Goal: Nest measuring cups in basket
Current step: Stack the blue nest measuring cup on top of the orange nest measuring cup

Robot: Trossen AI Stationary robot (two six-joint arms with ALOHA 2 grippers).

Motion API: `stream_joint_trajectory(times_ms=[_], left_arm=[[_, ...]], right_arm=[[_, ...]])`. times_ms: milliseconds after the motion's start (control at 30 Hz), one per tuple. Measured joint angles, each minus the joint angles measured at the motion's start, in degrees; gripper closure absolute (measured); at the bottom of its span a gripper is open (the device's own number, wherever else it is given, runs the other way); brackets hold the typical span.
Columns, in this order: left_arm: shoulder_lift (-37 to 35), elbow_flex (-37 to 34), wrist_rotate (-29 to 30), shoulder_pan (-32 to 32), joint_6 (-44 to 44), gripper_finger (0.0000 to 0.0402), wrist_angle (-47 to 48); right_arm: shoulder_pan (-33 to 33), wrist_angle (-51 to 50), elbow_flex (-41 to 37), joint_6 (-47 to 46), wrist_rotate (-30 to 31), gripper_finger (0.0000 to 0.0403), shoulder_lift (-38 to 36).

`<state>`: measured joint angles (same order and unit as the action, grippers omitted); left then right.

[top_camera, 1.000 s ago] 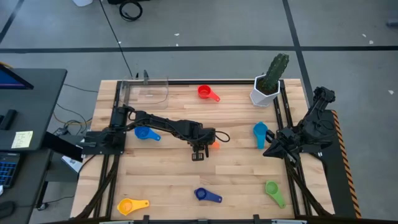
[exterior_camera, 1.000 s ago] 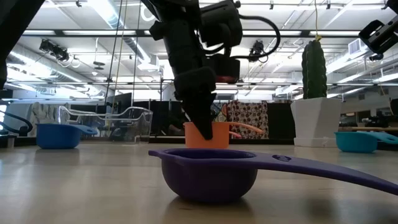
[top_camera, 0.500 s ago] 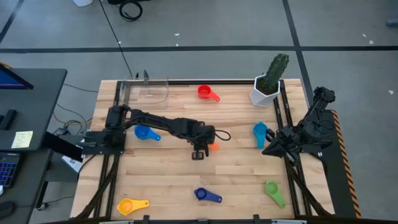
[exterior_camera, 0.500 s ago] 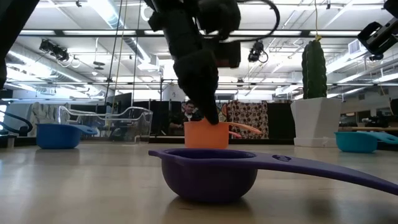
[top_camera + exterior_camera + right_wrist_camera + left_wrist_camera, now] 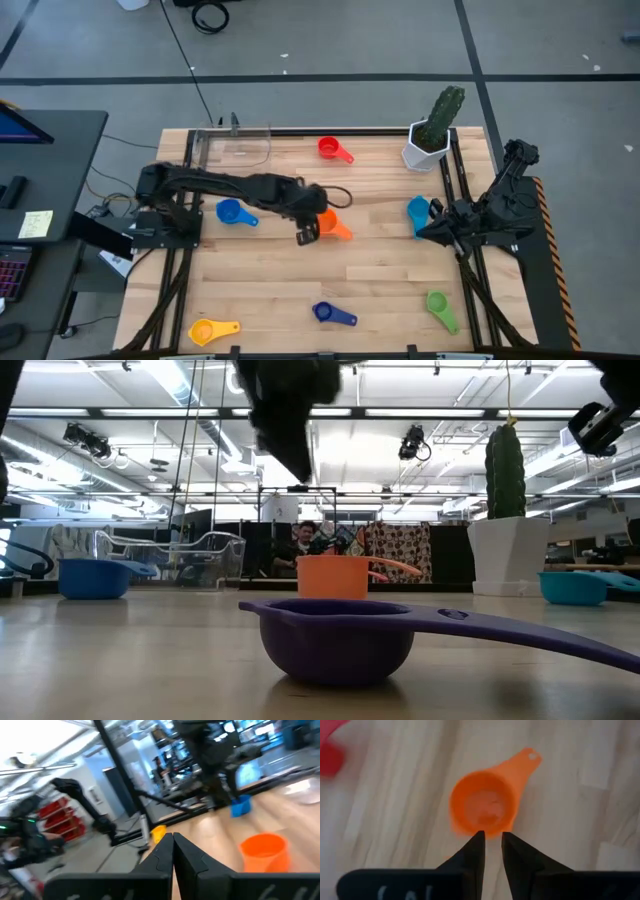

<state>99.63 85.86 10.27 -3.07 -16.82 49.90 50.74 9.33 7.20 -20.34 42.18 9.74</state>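
Note:
The orange measuring cup stands upright on its base at mid-table, handle toward the near right. My left gripper hangs above its near-left side, clear of it. In the left wrist view the cup lies beyond my fingers, which are open by a narrow gap with nothing between them. The clear basket stands at the far left with no cups in it. My right gripper waits shut at the right edge.
Other cups lie singly: red far, blue left, teal right, dark blue, green and yellow near. A white pot with a cactus stands far right.
My left gripper has risen off the orange cup's rim and drawn back toward the table's left edge, rolling a little. The cup stays upright on the table in the same spot.

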Motion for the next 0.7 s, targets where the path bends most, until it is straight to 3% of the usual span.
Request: stream_joint_trajectory(times_ms=[267,467,600,700], left_arm=[[-9.4,0.0,2.0,-0.5,-22.3,0.034,21.4],[-12.2,0.0,2.0,-1.6,-40.5,0.0342,32.7],[-12.9,0.0,3.1,-2.8,-48.6,0.0342,40.3],[-13.5,-0.8,3.7,-3.8,-50.0,0.0342,39.3]], right_arm=[[0.0,-0.1,1.6,8.6,10.1,0.039,0.5],[-0.5,0.1,6.6,13.8,20.1,0.039,1.6],[-1.4,0.0,10.1,18.7,23.9,0.039,3.2],[-2.3,0.0,12.5,19.4,24.4,0.039,5.2]])
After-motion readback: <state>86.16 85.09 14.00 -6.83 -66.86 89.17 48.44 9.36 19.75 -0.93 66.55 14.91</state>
